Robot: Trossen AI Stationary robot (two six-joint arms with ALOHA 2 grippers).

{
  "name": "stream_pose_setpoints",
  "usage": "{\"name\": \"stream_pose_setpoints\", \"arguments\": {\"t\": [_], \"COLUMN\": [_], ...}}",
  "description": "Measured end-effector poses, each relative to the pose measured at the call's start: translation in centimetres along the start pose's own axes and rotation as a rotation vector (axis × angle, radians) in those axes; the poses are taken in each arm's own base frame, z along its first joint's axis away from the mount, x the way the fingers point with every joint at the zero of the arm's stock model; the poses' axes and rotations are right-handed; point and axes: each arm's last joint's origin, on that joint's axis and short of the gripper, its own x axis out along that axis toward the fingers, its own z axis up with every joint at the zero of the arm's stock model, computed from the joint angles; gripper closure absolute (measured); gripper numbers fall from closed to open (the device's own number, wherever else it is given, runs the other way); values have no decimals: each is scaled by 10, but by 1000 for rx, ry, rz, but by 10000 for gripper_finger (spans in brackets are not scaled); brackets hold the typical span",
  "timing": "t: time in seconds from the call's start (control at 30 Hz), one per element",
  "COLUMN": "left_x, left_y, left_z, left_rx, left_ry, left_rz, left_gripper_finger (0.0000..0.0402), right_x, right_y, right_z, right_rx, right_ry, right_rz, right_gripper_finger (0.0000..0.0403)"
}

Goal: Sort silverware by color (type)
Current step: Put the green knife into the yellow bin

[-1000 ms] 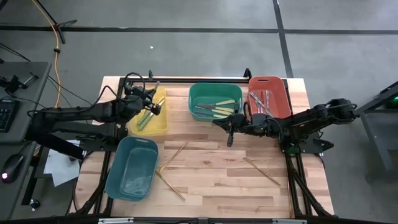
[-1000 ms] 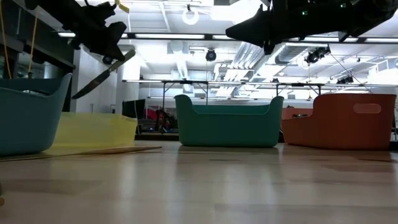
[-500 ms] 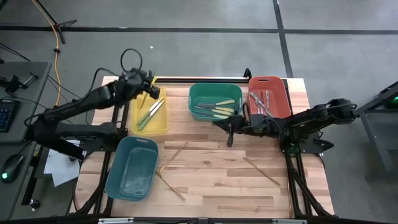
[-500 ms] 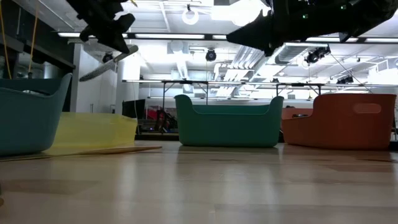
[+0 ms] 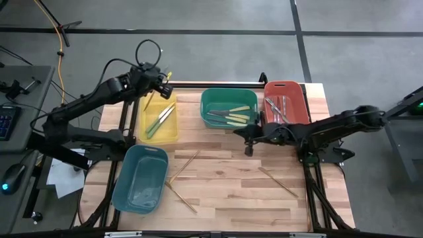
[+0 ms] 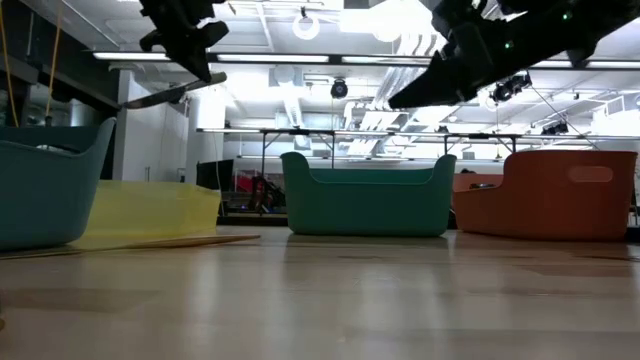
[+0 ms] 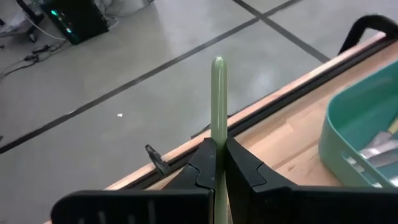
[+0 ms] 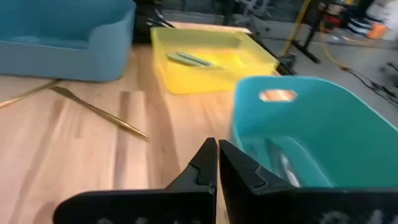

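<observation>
My left gripper [image 5: 160, 80] is shut on a green-handled knife [image 7: 217, 106], high over the far edge of the yellow bin [image 5: 160, 122]. Two green-handled pieces lie in that bin. The green bin [image 5: 229, 109] holds yellow-handled silverware and the red bin [image 5: 286, 102] holds silver pieces. Three gold-coloured pieces [image 5: 185, 165] [image 5: 180, 195] [image 5: 277, 182] lie flat on the table. My right gripper [image 5: 249, 142] hangs shut and empty above the table, just near of the green bin. My left gripper pinches the knife's green handle [image 7: 217, 134] between its two fingers, which lie along the handle. The handle's free end [image 7: 217, 65] sticks out past the fingertips. The knife is lifted clear, and its blade [image 6: 160, 97] reaches back from the gripper, almost level.
A teal bin [image 5: 140, 177] stands at the table's near left. The four bins line the far and left parts of the table; bare wood [image 5: 231, 192] lies between the gold-coloured pieces in the near half.
My left gripper has risen and moved toward the table's far edge with the knife, away from above the yellow bin. The knife has tipped from slanting steeply down to almost level. My right gripper has tipped and come down a little and stays shut.
</observation>
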Motion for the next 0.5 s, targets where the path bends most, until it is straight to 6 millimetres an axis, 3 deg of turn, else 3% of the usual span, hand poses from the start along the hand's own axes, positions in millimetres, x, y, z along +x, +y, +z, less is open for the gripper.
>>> {"name": "stream_pose_setpoints", "arguments": {"t": [0.27, 0.5], "left_x": [4, 5], "left_y": [-2, -1], "left_z": [-6, -8], "left_rx": [13, -44], "left_ry": [63, 89], "left_rz": [1, -6], "left_gripper_finger": [401, 401], "right_x": [-22, -25], "right_y": [-10, -11], "right_z": [12, 12], "right_rx": [110, 133], "right_ry": [-32, -26], "right_rz": [-57, -57], "right_gripper_finger": [403, 403]}}
